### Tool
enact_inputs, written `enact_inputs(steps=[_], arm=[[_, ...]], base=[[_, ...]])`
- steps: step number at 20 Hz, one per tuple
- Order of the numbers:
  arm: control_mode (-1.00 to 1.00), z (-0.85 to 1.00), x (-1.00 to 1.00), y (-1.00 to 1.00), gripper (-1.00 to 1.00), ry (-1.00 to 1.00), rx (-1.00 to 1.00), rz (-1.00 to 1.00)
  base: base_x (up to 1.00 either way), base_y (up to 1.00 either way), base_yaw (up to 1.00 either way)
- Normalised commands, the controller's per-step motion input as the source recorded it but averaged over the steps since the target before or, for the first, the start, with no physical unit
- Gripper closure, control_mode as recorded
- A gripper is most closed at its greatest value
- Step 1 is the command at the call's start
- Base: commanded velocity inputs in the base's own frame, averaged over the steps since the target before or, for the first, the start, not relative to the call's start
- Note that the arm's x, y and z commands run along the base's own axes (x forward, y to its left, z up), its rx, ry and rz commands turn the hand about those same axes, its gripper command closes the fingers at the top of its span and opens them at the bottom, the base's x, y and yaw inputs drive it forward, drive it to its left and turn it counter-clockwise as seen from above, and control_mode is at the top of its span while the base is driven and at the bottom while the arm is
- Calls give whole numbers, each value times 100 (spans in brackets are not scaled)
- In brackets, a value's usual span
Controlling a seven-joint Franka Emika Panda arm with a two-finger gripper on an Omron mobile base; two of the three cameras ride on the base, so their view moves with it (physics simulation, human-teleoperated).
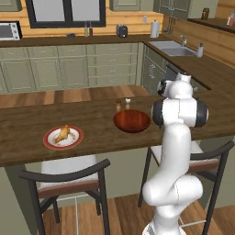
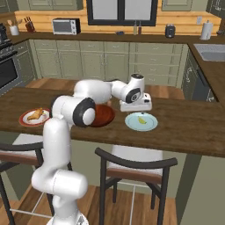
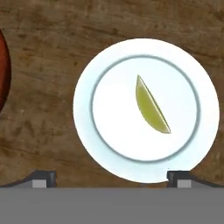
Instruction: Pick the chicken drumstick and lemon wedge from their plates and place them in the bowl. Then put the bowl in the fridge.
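Note:
My gripper (image 3: 111,179) hangs open straight above the light blue plate (image 3: 109,122), its two fingertips (image 3: 43,179) spread wide. The yellow-green lemon wedge (image 3: 151,105) lies on that plate, right of its middle, untouched. From the right base view the gripper (image 2: 137,110) hovers just over the blue plate (image 2: 151,125) and the lemon wedge (image 2: 142,120). The reddish-brown bowl (image 1: 131,120) stands empty to the plate's left. Farther left, the chicken drumstick (image 1: 62,134) rests on the red-rimmed white plate (image 1: 48,140). The fridge is out of view.
Everything sits on a long dark wooden counter (image 1: 27,124). Two small shakers (image 1: 123,104) stand just behind the bowl. Two stools (image 1: 69,176) are tucked under the counter's near edge. A sink (image 1: 172,48) is on the back right counter.

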Motion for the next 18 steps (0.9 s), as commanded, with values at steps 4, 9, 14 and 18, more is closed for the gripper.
enact_inputs(steps=[4,9,14,18], arm=[[-100,-53,89,-42,-100,3,-2,0],[-100,-33,44,-5,-100,0,-1,8],[-100,-37,10,-4,-100,5,-1,14],[-100,-65,0,-4,-100,5,-5,13]], base=[[0,0,0],[0,0,0],[0,0,0],[0,0,0]])
